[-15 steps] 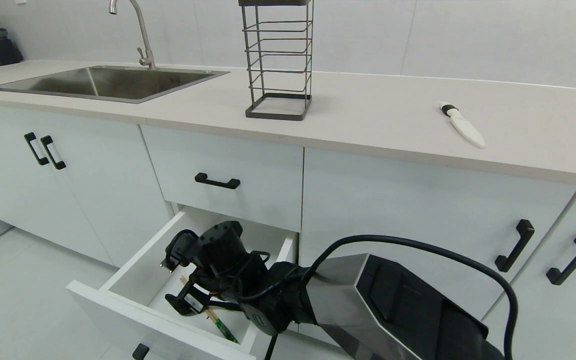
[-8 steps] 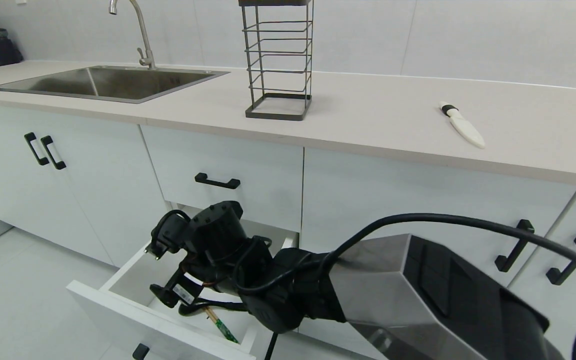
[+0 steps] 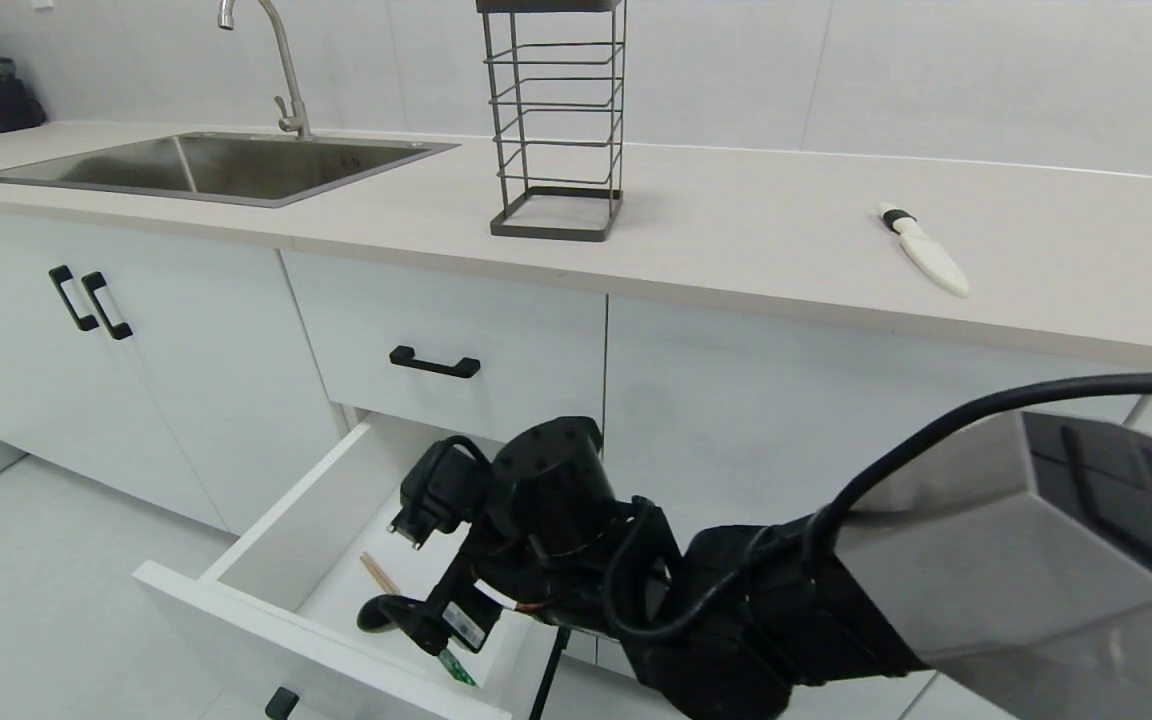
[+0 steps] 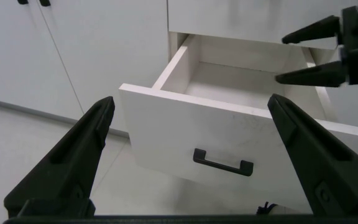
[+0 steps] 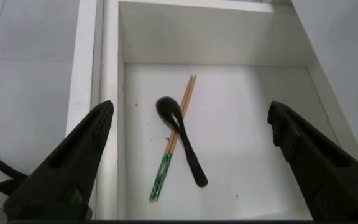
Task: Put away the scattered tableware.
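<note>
Over the open drawer [image 3: 266, 540], below the bench [image 3: 736, 230], the right pincer [image 3: 398, 570] hangs with its fingers spread wide and nothing between them. Within the last second it first slid toward the robot's left along the drawer, and now it has swung back toward the right wall, while the bulk of the arm has drawn off to the right of the head view. The drawer itself has not shifted.

Seen from the right wrist, a black spoon [image 5: 182, 140] and a pair of wooden chopsticks [image 5: 174, 134] lie flat on the drawer floor, the spoon crossing the sticks and touching them. The stick ends seen from the head lie where they lay a second ago, so the arm's sweep has not disturbed them.

By the look of it, this part of the job is finished: the two pieces are stowed and released, and the arm seems to be clearing out rather than reaching in.

What looks like a white knife [image 3: 923, 250] with a black band lies loose on the bench, well apart from the wire rack [image 3: 556, 130] and toward the robot's right. That is probably the next piece to fetch, so the drawer should stay open.

Facing the drawer front from outside, the left pincer [image 4: 190, 102] is likewise wide and empty.
</note>
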